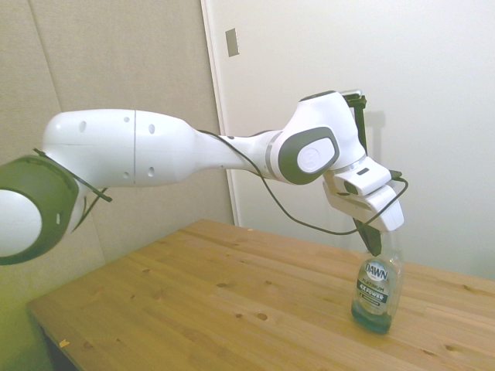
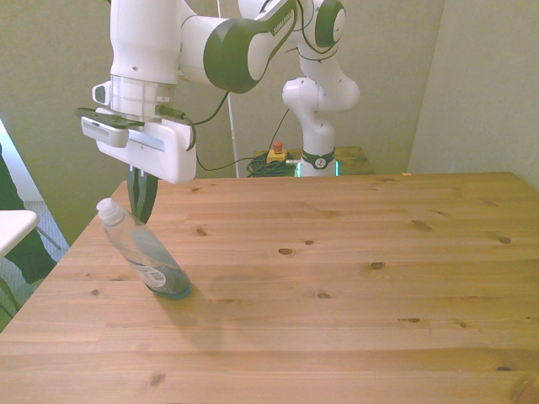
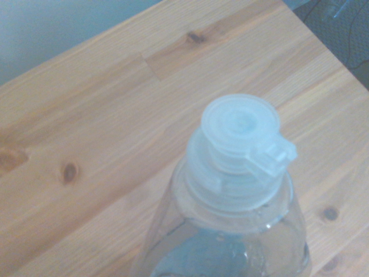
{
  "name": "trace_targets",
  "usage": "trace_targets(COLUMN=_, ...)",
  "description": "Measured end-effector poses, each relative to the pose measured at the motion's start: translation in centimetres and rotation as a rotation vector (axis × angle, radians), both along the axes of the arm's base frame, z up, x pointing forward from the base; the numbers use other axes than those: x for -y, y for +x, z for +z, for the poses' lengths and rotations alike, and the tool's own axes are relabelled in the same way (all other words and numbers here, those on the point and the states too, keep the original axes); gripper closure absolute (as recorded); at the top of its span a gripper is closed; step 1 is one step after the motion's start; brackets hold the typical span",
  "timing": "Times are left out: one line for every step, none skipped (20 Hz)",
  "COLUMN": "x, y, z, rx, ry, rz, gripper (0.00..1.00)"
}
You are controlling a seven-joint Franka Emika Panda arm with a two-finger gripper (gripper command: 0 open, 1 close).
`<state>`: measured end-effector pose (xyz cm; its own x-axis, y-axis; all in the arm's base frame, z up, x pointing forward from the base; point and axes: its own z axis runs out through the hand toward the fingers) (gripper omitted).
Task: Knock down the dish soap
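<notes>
Dish soap [image 2: 145, 251] mid-topple: in the front view the bottle leans steeply toward the front view's left, its base alone on the counter [image 2: 354, 278] near that edge; it is not yet lying flat, so the knock-down appears under way but unfinished. The tool [image 2: 142, 200], fingers drawn together and holding nothing, sits against the bottle's neck just beside the white cap [image 3: 242, 135]. Clear body, blue liquid pooled low, blue "Dawn" label.

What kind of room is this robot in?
Probably a robot lab, not a kitchen: a white arm bolted behind a wooden table, cables on the floor, bare walls, and only one soap bottle.
</notes>
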<state>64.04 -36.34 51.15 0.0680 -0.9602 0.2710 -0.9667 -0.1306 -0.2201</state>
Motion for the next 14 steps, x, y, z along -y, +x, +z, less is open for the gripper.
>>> trace_targets(x=0.4, y=0.6, z=-0.3, rx=0.005, ry=-0.006, rz=-0.015, gripper=1.0)
trace_targets(x=0.9, y=1.2, z=-0.7, rx=0.009, ry=-0.013, rz=-0.028, gripper=1.0)
trace_targets(x=1.6, y=1.6, z=-1.2, rx=0.011, ry=-0.019, rz=-0.039, gripper=1.0)
trace_targets(x=2.2, y=1.8, z=-1.6, rx=0.013, ry=-0.026, rz=-0.049, gripper=1.0)
trace_targets(x=2.8, y=2.0, z=-1.8, rx=0.015, ry=-0.032, rz=-0.056, gripper=1.0)
trace_targets(x=3.3, y=2.2, z=-2.0, rx=0.018, ry=-0.037, rz=-0.062, gripper=1.0)
trace_targets(x=3.4, y=2.4, z=-2.1, rx=0.023, ry=-0.039, rz=-0.062, gripper=1.0)
trace_targets(x=3.2, y=2.6, z=-1.9, rx=0.03, ry=-0.04, rz=-0.059, gripper=1.0)
trace_targets(x=2.9, y=2.8, z=-1.6, rx=0.037, ry=-0.039, rz=-0.052, gripper=1.0)
trace_targets(x=2.3, y=3.1, z=-1.3, rx=0.043, ry=-0.037, rz=-0.043, gripper=1.0)
trace_targets(x=1.7, y=3.3, z=-0.9, rx=0.045, ry=-0.03, rz=-0.034, gripper=1.0)
trace_targets(x=1.2, y=3.4, z=-0.6, rx=0.042, ry=-0.02, rz=-0.026, gripper=1.0)
trace_targets(x=0.7, y=3.3, z=-0.4, rx=0.041, ry=-0.011, rz=-0.018, gripper=1.0)
trace_targets(x=0.2, y=3.1, z=-0.3, rx=0.036, ry=0.0, rz=-0.005, gripper=1.0)
